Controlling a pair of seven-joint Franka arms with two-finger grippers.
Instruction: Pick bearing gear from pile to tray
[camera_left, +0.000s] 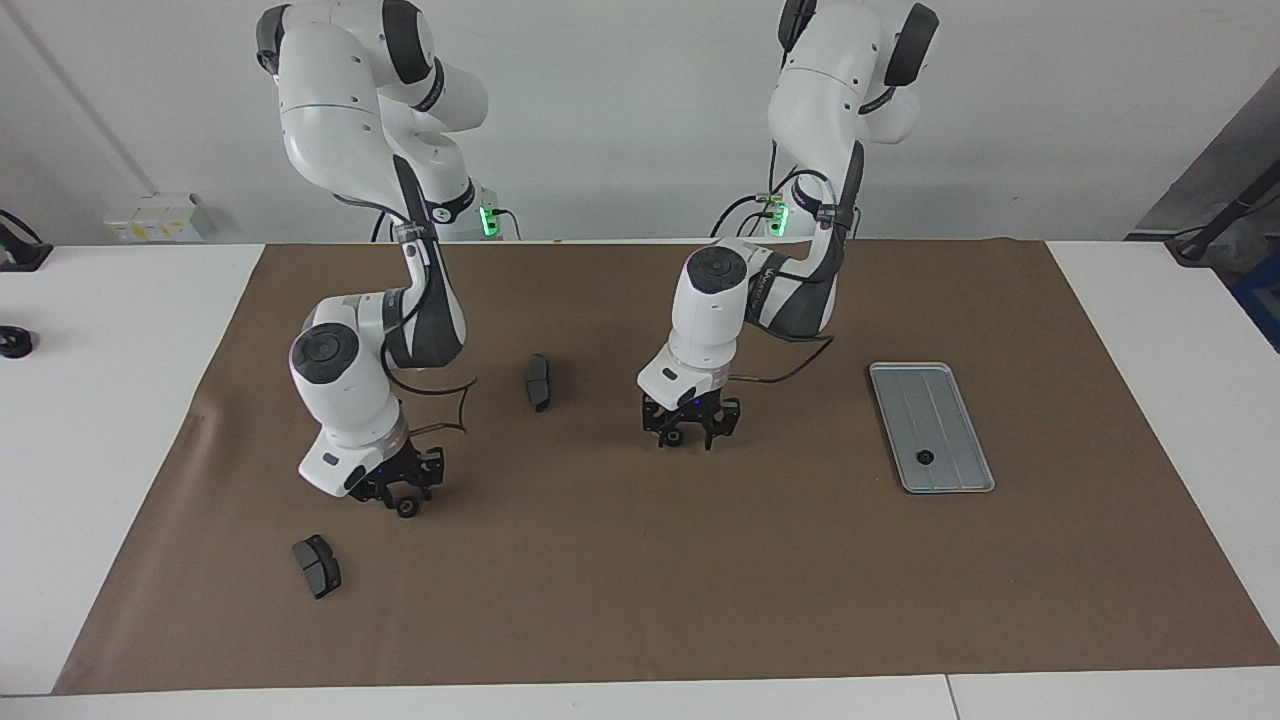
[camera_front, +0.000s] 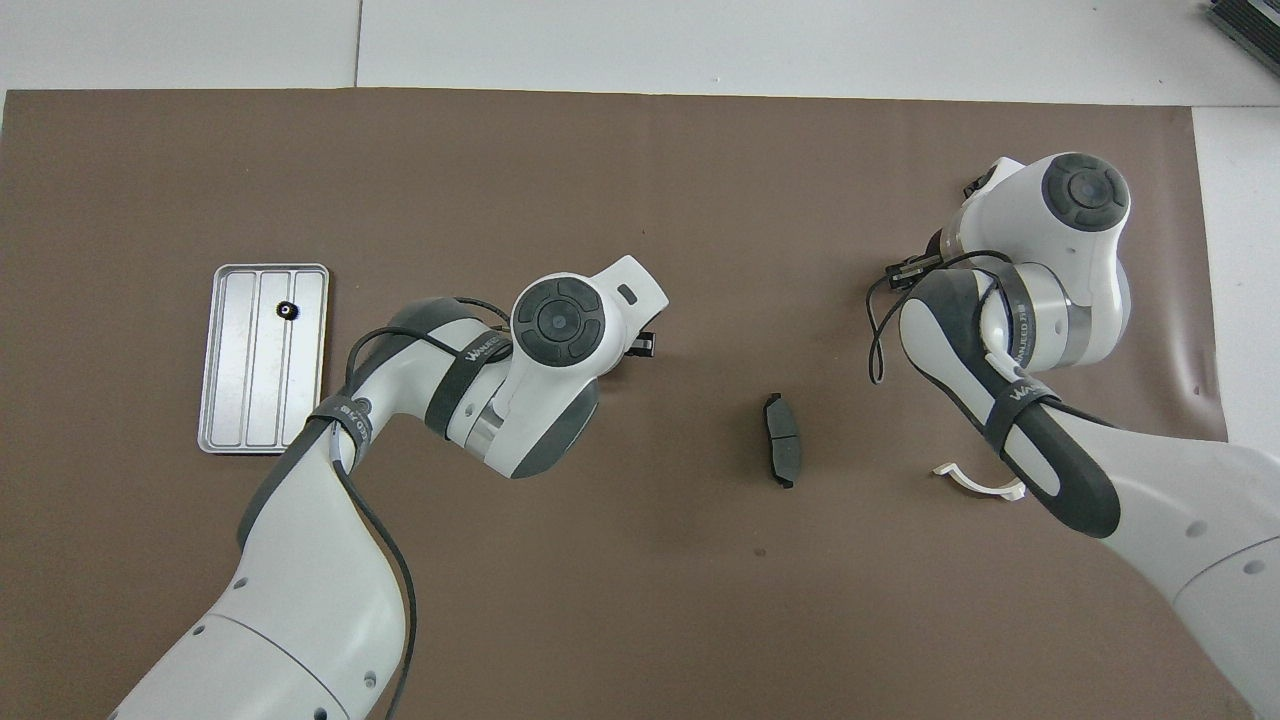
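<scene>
Three small black bearing gears are counted, along with two dark brake pads, one white half-ring bracket (camera_front: 978, 483) and one silver tray (camera_left: 950, 395). One gear (camera_left: 925, 457) is contained in the tray, at the left arm's end of the brown mat. A second gear (camera_left: 407, 508) is seen at the tips of the right gripper (camera_left: 402, 492), low over the mat; whether it is grasped cannot be told. A third gear (camera_left: 676, 436) is seen at the left gripper (camera_left: 692, 428) near the mat's middle; its hold cannot be told either. One brake pad (camera_left: 538, 382) lies between the arms, the other (camera_left: 316, 566) farther from the robots than the right gripper.
</scene>
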